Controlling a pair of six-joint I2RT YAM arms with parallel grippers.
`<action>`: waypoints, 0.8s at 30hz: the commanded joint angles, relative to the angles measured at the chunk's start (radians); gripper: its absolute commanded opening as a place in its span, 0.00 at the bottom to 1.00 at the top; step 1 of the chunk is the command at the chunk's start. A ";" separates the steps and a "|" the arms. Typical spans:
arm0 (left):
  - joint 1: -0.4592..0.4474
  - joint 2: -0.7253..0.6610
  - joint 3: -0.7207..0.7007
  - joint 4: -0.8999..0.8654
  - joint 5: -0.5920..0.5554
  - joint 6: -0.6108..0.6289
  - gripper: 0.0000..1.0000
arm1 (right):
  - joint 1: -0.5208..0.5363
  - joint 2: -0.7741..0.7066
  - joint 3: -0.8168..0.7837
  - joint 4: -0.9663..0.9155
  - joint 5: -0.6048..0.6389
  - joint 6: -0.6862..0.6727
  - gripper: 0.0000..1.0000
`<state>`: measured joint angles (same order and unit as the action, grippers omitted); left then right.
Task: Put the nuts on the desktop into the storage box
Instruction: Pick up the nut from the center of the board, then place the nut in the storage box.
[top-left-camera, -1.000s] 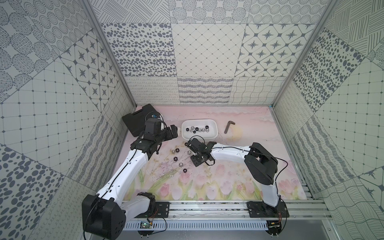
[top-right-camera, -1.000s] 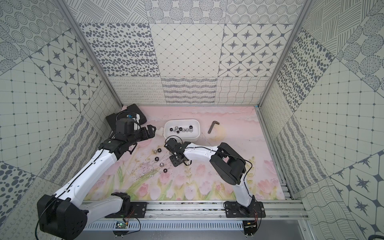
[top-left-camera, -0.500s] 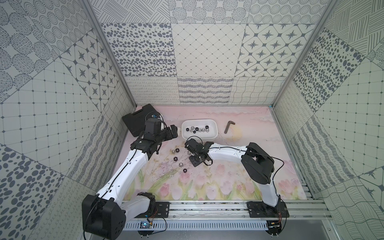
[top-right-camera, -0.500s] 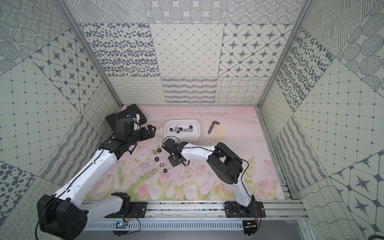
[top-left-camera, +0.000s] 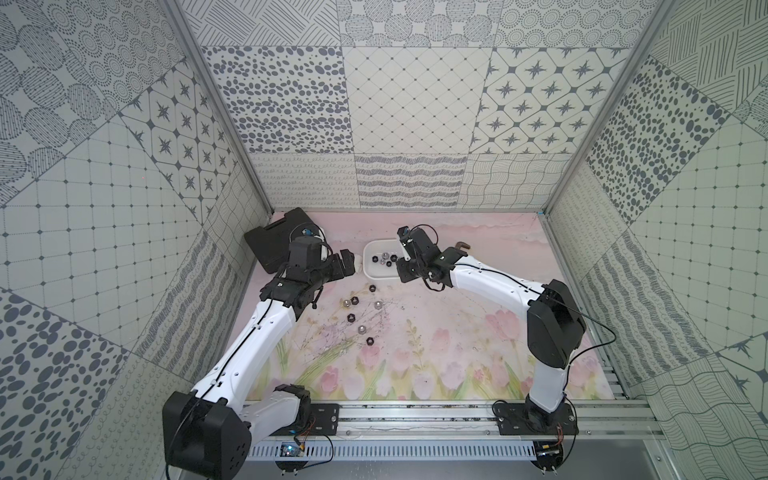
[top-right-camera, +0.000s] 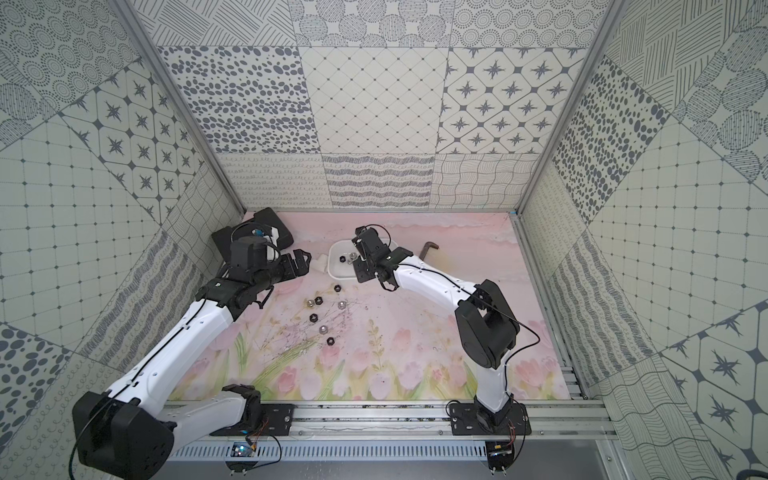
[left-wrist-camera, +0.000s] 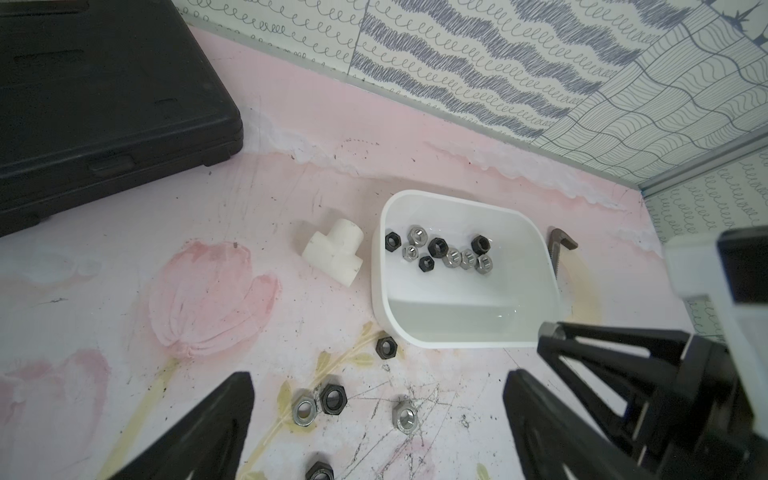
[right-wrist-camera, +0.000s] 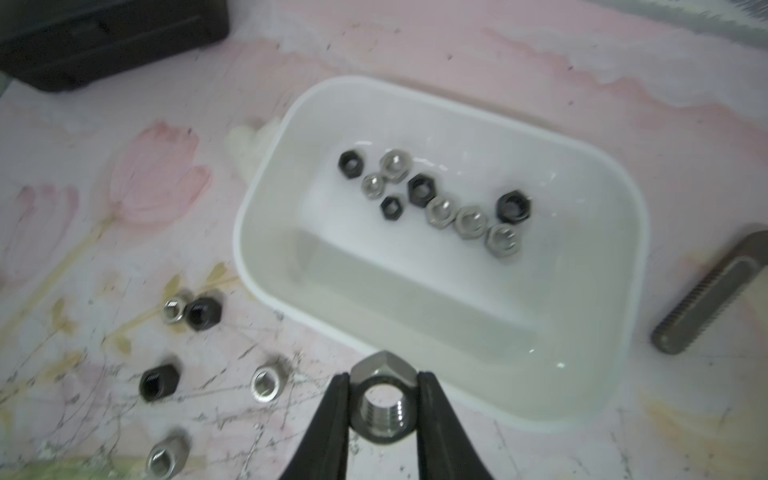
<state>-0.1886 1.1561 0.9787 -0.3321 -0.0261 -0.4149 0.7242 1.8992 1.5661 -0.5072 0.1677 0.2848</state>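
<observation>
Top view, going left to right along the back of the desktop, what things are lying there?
black case → white T-shaped fitting → storage box → hex key
</observation>
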 joint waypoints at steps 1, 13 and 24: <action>-0.003 -0.011 -0.008 -0.005 -0.018 0.019 0.99 | -0.044 0.089 0.078 -0.051 0.045 -0.005 0.20; -0.002 -0.008 -0.008 -0.009 -0.020 0.019 0.99 | -0.101 0.302 0.254 -0.083 0.061 -0.064 0.19; -0.002 0.000 -0.006 -0.008 -0.019 0.022 0.99 | -0.089 0.417 0.383 -0.080 0.070 -0.097 0.19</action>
<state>-0.1886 1.1519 0.9787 -0.3325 -0.0372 -0.4149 0.6289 2.2772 1.9015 -0.6106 0.2302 0.2058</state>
